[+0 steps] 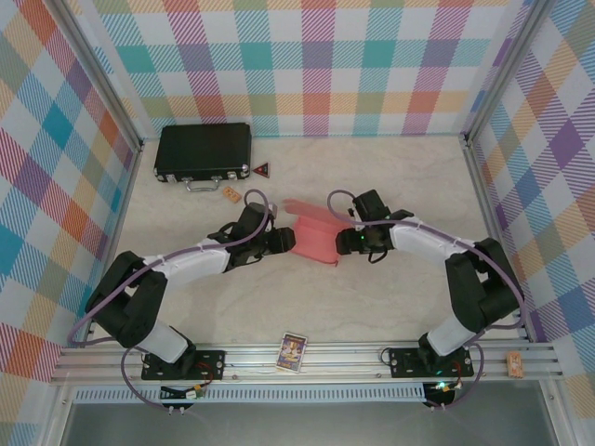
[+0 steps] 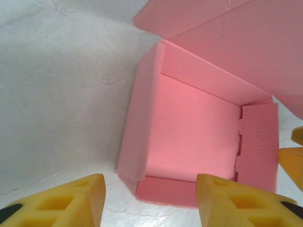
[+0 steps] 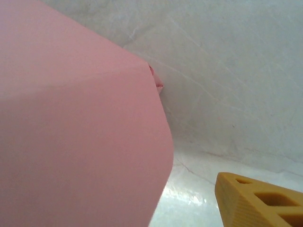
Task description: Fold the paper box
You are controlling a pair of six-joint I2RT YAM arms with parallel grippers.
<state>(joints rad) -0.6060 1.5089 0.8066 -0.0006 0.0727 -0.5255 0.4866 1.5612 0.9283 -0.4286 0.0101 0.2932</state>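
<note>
Left wrist view: the left yellow fingers (image 2: 66, 201) stand apart and hold nothing. Just ahead sits the small pink card box (image 2: 189, 142), lid up, mid white counter (image 1: 400, 177). The right yellow fingers (image 3: 258, 201) are beside it; I cannot tell their gap.

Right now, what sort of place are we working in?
Probably a lab test cell rather than a home: a white table fenced by plaid panels, with a metal rail frame at the near edge.
</note>
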